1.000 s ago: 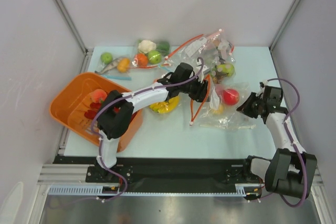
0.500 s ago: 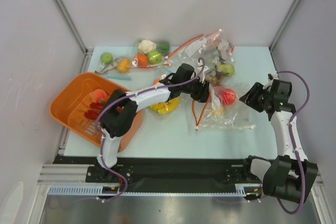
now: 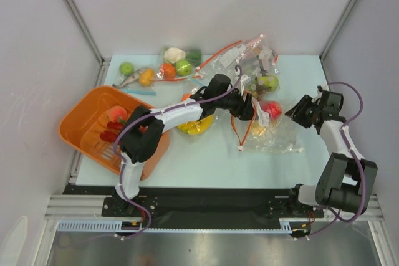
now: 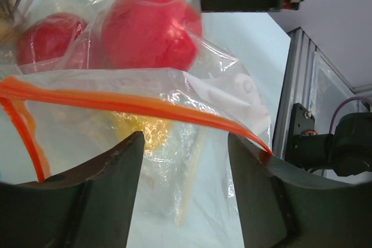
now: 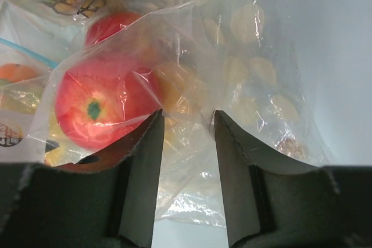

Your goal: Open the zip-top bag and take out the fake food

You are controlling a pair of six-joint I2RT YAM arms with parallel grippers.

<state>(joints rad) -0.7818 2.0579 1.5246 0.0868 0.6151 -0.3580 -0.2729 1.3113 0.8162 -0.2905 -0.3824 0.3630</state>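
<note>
Though wrinkles blur them, the zip-top bag (image 5: 256, 56) holds apples (image 5: 96, 111) (red).

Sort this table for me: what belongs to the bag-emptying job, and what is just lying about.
Job in hand:
zip-top bag
orange zip strip along its mouth
red apple inside it

Lying about:
banana bunch
green-apple bag
bag of cauliflower and green fruits

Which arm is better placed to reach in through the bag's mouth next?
Left, probably. The left fingers stand open at the zip strip of the zip-top bag, red apples just beyond. The right fingers, open too, face its dotted side, with plastic between them and the fruit.
</note>
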